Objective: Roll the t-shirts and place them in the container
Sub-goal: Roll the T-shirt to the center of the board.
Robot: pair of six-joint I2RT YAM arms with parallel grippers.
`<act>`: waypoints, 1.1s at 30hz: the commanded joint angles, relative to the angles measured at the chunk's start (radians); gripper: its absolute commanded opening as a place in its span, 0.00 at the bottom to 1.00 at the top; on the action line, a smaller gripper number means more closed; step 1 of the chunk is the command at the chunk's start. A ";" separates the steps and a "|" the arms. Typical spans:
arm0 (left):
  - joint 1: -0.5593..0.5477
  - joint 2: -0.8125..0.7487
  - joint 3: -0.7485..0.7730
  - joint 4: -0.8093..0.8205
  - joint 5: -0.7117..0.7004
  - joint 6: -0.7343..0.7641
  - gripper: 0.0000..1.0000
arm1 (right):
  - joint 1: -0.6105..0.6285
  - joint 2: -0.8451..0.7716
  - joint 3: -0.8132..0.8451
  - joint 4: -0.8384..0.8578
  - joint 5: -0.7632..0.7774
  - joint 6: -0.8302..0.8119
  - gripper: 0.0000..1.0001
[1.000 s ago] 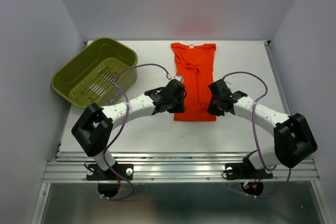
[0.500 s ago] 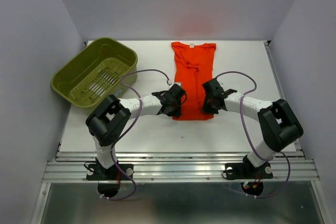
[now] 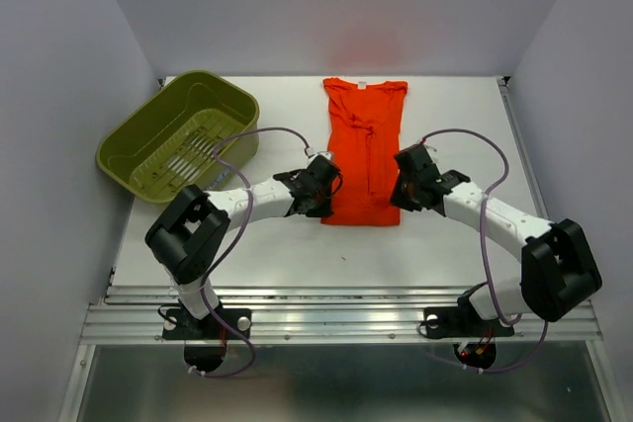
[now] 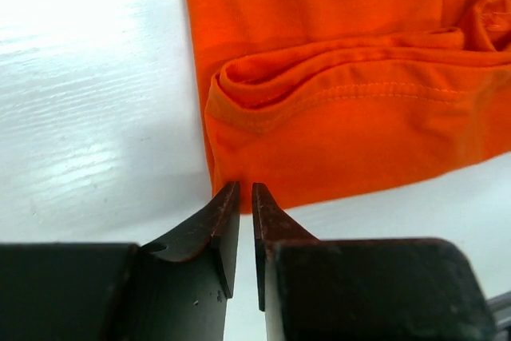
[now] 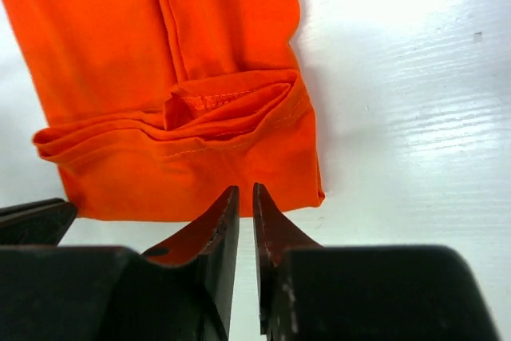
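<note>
The orange-red t-shirt (image 3: 366, 145) lies flat on the white table, folded into a narrow strip with its collar at the far end. Its near hem (image 4: 335, 93) is turned over once into a low fold (image 5: 176, 129). My left gripper (image 3: 324, 207) (image 4: 246, 189) has its tips at the near-left corner of the shirt. Its jaws stand a narrow slit apart and bare table shows between them. My right gripper (image 3: 398, 205) (image 5: 246, 191) has its tips above the near band, short of the right corner, also a slit apart. The cloth lies flat and unlifted at both.
An olive-green slotted basket (image 3: 237, 135) stands tilted at the back left of the table. White walls close in the back and both sides. The metal rail (image 3: 336, 318) with both arm bases runs along the near edge.
Both grippers came in toward the shirt's near hem. The left then shifted slightly left and the right slightly right. The shirt's near edge sits a touch farther away.
</note>
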 commanded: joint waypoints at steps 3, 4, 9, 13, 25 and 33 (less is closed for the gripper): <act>0.007 -0.171 -0.023 -0.048 -0.035 -0.014 0.41 | -0.036 -0.085 -0.063 -0.026 -0.018 0.065 0.46; 0.010 -0.180 -0.041 -0.044 -0.026 -0.030 0.46 | -0.045 -0.089 -0.093 -0.012 -0.041 0.074 0.52; 0.033 -0.182 -0.115 0.008 0.034 -0.080 0.69 | -0.106 -0.150 -0.195 0.127 -0.192 0.134 0.64; 0.045 -0.174 -0.158 0.077 0.054 -0.143 0.66 | -0.149 -0.161 -0.268 0.199 -0.252 0.180 0.63; 0.058 -0.127 -0.204 0.151 0.106 -0.203 0.54 | -0.171 -0.147 -0.370 0.316 -0.253 0.257 0.48; 0.058 -0.098 -0.201 0.171 0.097 -0.222 0.51 | -0.180 -0.141 -0.376 0.322 -0.223 0.252 0.36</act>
